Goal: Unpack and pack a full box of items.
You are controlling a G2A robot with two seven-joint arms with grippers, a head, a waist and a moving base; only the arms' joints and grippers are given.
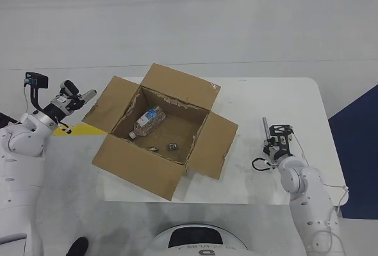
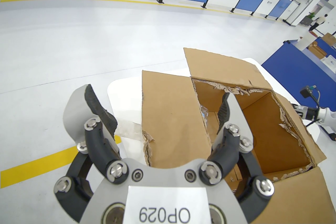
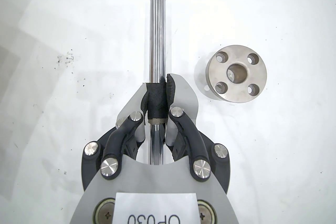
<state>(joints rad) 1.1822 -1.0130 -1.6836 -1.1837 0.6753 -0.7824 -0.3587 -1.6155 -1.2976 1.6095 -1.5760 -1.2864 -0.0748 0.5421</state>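
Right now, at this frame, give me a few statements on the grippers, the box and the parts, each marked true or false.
1. The right gripper is shut on the rod. True.
2. The left gripper holds a plastic bottle. False: it is open and empty, beside the box.
3. The box is closed. False: all its flaps are folded out.
4. A plastic bottle lies inside the box. True.
5. The flange sits on the rod. False: it lies on the table beside the rod, apart from it.
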